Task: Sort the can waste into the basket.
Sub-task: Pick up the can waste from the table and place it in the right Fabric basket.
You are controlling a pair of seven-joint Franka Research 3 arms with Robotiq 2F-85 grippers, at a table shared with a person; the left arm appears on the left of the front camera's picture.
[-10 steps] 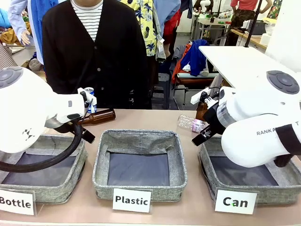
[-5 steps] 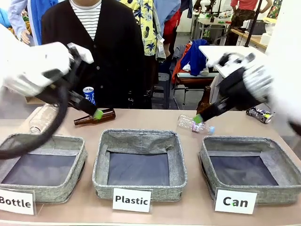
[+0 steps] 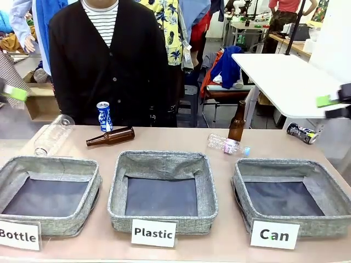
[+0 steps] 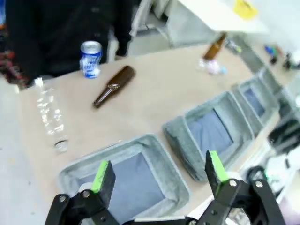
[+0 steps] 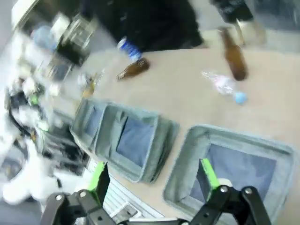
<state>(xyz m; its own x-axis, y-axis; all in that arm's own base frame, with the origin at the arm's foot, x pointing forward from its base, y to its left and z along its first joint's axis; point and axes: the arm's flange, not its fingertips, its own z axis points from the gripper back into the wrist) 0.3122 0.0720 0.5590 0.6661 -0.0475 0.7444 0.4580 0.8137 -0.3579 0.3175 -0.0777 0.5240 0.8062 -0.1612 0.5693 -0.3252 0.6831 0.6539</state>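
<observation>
A slim blue-and-white can (image 3: 103, 116) stands upright at the table's far edge, in front of the person. A crushed dark can (image 3: 302, 132) lies at the far right of the table. The grey "Can" basket (image 3: 323, 226) sits at the front right with nothing inside. My left gripper (image 3: 12, 92) is high at the left edge, far from both cans. My right gripper (image 3: 332, 107) is high at the right edge, above the crushed can. In the wrist views the left gripper (image 4: 159, 171) and right gripper (image 5: 153, 174) stand open, holding nothing, and the blue can (image 4: 91, 58) (image 5: 127, 48) is far off.
A brown bottle (image 3: 111, 136) lies beside the blue can, another brown bottle (image 3: 237, 121) stands upright mid-right. A clear plastic bottle (image 3: 54, 134) lies far left, a crumpled one (image 3: 227, 144) near the middle. The "Bottle" basket (image 3: 90, 186) and "Plastic" basket (image 3: 164, 159) are in front.
Both arms have swung up and outward from over the table to the picture's edges. The bottles, cans and baskets have stayed put.
</observation>
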